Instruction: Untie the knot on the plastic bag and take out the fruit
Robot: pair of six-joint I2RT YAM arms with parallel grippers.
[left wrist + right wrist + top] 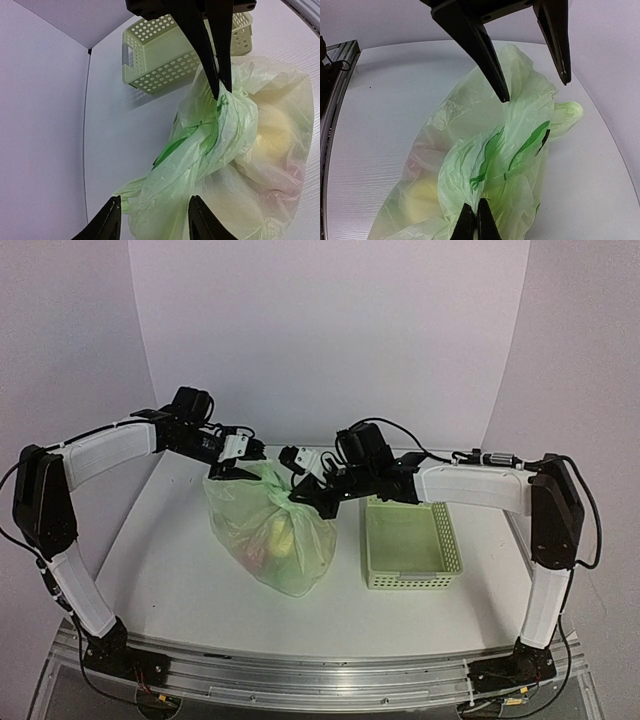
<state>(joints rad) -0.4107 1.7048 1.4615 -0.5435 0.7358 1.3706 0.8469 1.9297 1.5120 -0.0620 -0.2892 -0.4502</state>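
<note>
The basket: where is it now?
In the top view, the basket stands right of centre, close beside the plastic bag on its right, not touching it.

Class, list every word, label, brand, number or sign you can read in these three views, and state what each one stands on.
No text can be read in any view.
On the translucent pale green plastic bag, dark green print: crumpled into the folds, unreadable.
On the pale green perforated plastic basket: no label visible.
</note>
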